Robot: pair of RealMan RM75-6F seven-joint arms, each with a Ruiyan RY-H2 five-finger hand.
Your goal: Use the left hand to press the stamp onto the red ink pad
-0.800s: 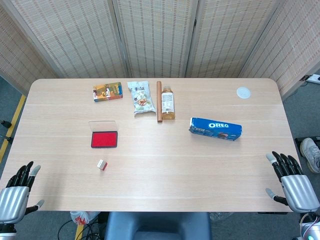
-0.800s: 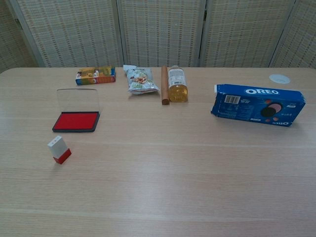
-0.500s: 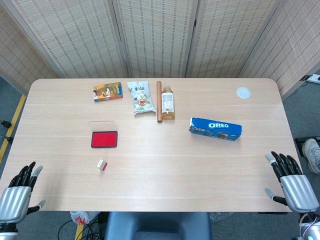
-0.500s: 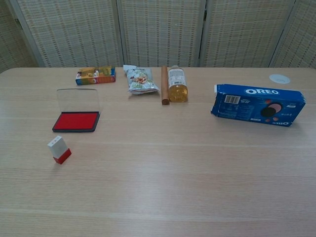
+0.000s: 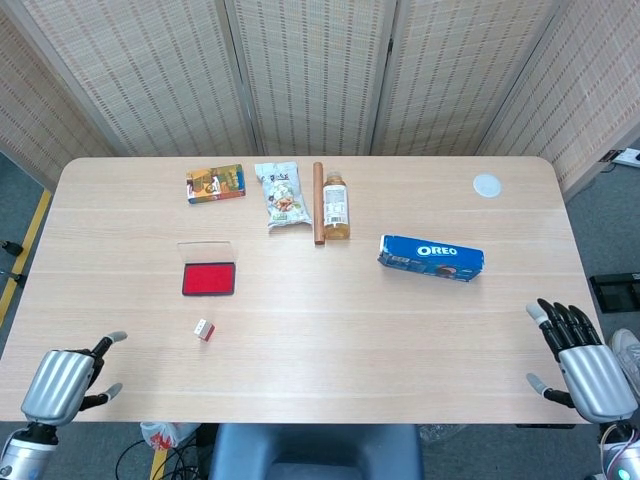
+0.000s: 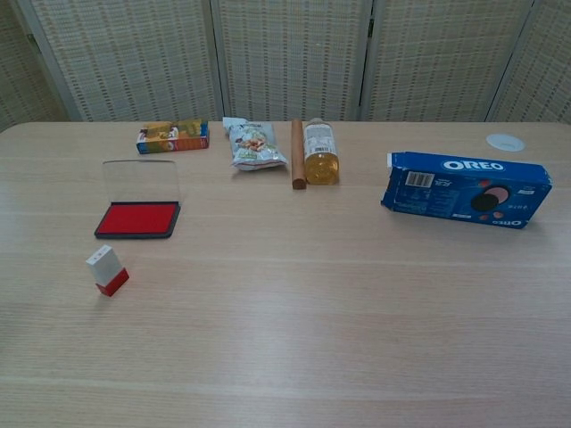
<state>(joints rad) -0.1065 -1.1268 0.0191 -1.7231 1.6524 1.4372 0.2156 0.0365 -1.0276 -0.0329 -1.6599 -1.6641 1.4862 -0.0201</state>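
The left hand (image 5: 62, 385), fingers partly curled and holding nothing, is hovering at the table (image 5: 300, 370) edge, near the stamp (image 5: 204, 329) lying just before the ink pad (image 5: 208, 278), apparently readying a grasp.

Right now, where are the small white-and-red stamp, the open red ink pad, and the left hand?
small white-and-red stamp (image 6: 107, 269), chest view, on its white upper body.
open red ink pad (image 6: 137, 218), chest view, on the red ink surface.
left hand (image 5: 62, 385), head view, on its silver back.

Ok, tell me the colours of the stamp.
The stamp is white with a red base, clearest in the chest view.
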